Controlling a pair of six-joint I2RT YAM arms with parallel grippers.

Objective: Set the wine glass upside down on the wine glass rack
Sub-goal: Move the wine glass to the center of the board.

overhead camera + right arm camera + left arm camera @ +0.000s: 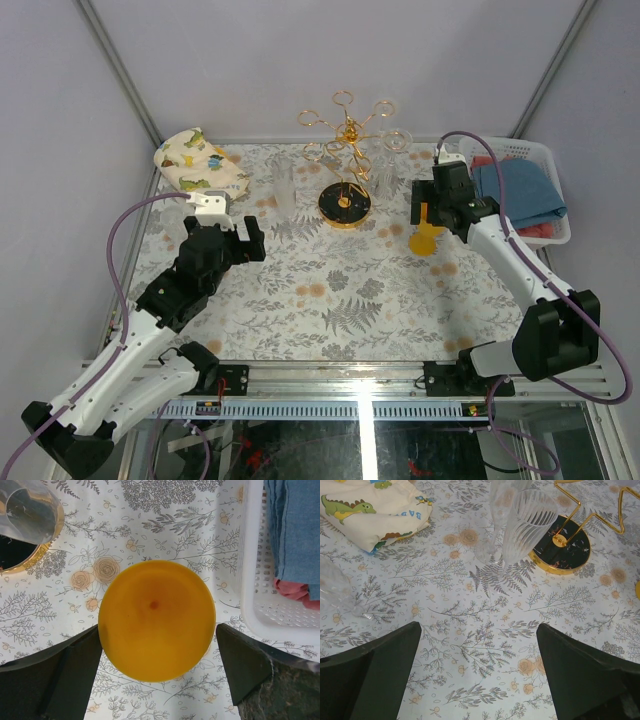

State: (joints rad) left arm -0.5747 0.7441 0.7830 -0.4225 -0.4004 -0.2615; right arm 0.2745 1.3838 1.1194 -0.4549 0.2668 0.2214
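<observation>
The right claw (427,210) stood with its jaws on either side of the yellow wine glass (156,620), right at its round edge. They were not pressing it. The glass was at the right of the flowered worktop (330,300), apart from the wine glass rack (349,133) and near a white basket (252,580). The basket held a folded blue cloth (295,525) over something pink (292,590). The left claw (477,677) hung wide open and empty above the worktop, with ribbed clear glasses (525,525) just beside the rack's black base.

Left gripper (479,626), right gripper (158,627): jaws wide.
</observation>
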